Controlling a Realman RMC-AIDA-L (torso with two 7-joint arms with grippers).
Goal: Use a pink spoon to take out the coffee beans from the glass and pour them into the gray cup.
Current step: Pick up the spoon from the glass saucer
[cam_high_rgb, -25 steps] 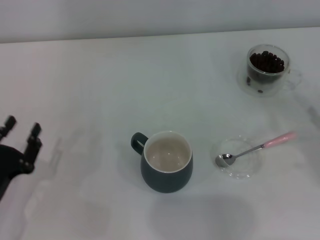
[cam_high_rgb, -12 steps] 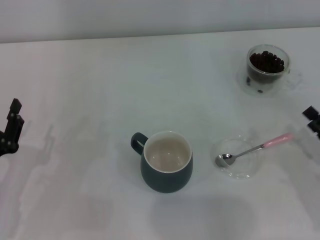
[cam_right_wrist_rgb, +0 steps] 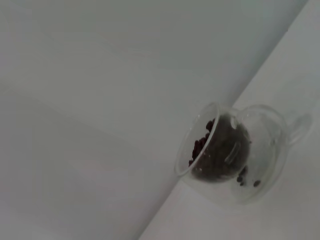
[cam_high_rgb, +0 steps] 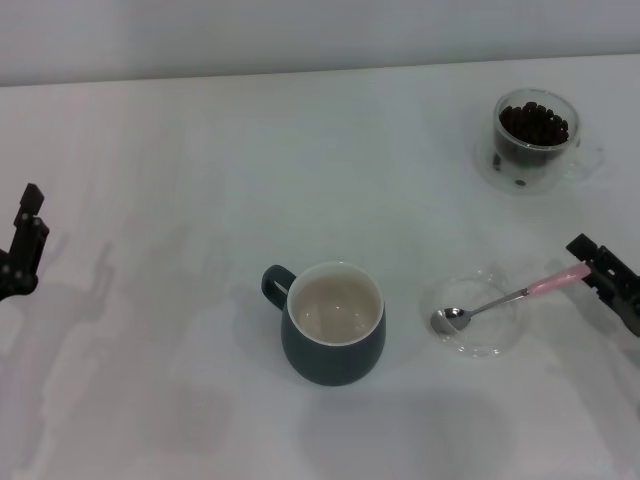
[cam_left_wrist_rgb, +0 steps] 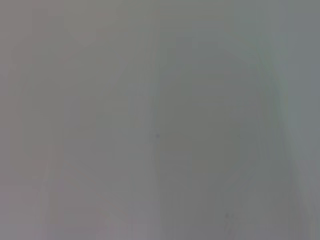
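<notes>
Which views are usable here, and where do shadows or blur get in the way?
Head view: evenly lit, the glass and pink spoon clear, faint arm shadows on the table at left. Left wrist view: featureless gray blur. Right wrist view: tilted, the glass soft.

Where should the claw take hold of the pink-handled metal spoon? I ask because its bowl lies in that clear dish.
Probably at the pale pink end of the slim metal teaspoon, from the robot's right. Its shiny bowl rests in the shallow clear glass dish, while the handle juts out past the rim toward the right claw, which is close to that tip.
</notes>
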